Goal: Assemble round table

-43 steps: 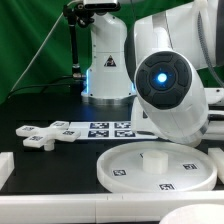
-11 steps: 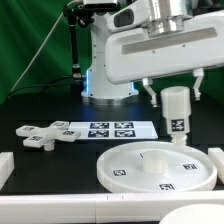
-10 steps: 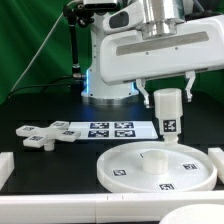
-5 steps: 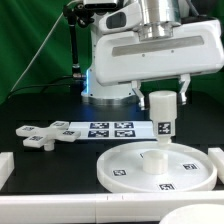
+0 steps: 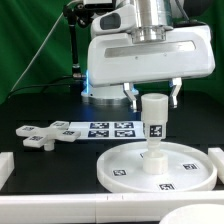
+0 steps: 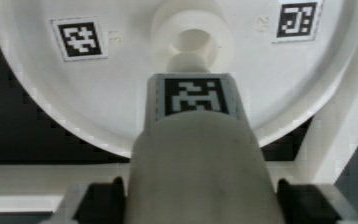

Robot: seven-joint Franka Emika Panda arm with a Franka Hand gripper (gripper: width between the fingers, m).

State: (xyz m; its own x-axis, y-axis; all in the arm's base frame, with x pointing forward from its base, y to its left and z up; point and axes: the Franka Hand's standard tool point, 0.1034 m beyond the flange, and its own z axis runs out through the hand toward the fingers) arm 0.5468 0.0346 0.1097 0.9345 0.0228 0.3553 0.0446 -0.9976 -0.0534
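Fingers (image 5: pixel 177 95) clamped on leg (image 5: pixel 154 118), upright, bottom meets disc (image 5: pixel 125 170) hub. 0.5 s ago it hung higher, more to ext view's right. Foot (image 5: pixel 40 135) & marker board (image 5: pixel 105 128) close together on desk (image 5: pixel 40 108).

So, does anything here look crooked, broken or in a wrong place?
Nothing stands out. The tool holds the leg upright, its lower end at the middle of the disc. The foot piece stands on its short stem beside the marker board. No part looks tilted or damaged.
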